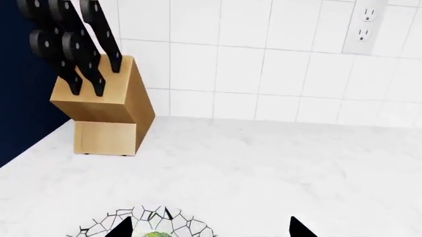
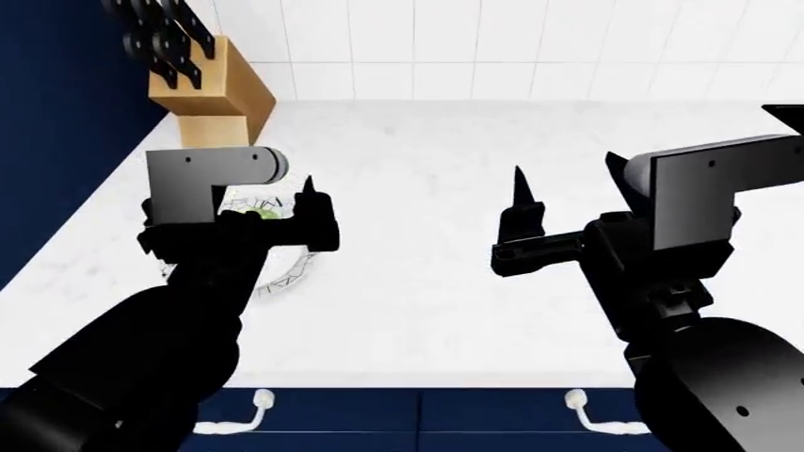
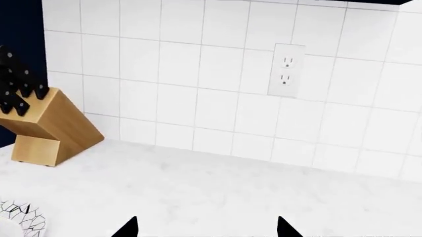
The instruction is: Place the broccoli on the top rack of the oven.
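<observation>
One small broccoli [image 1: 155, 235], likely light and crumbly and best pinched low across its firmer stem, sits on a crackle-patterned plate [image 1: 105, 223] on the marble counter [image 1: 264, 168] under the spread-fingered left gripper [image 1: 207, 229].

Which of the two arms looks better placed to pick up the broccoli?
The left. Its gripper hovers open right over the patterned plate holding the broccoli, while the right gripper hangs over bare counter, away from the plate.
</observation>
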